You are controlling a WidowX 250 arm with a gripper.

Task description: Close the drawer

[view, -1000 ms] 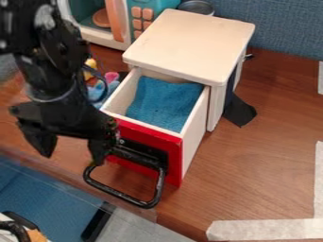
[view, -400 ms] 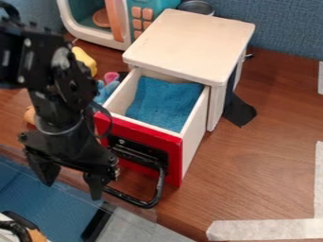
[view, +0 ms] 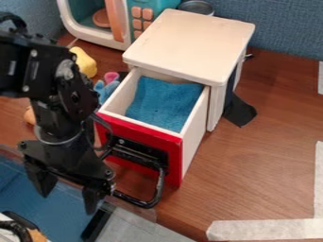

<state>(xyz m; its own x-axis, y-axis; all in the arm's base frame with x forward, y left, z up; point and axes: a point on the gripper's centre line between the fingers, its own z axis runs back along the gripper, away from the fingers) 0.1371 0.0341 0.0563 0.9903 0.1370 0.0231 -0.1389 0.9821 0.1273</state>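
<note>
The gripper [view: 67, 196] hangs at the lower left, over the table's front edge, its two fingers spread apart with nothing between them. It is left of the drawer's black loop handle [view: 152, 199] and overlaps the handle's left part in view; whether they touch I cannot tell. The drawer [view: 195, 138] stands pulled out of the white cabinet [view: 191, 40], its red front [view: 174, 158] facing the lower left. A blue cloth [view: 163, 103] lies inside the drawer.
Behind the cabinet's left side stands a toy microwave [view: 96, 34]. A yellow toy [view: 84, 62] and a blue and pink toy [view: 106, 88] lie left of the drawer. White tape [view: 265, 229] marks the table [view: 265, 160] at the right.
The gripper has moved down toward the front edge, away from the drawer's red front. The drawer stands as before.
</note>
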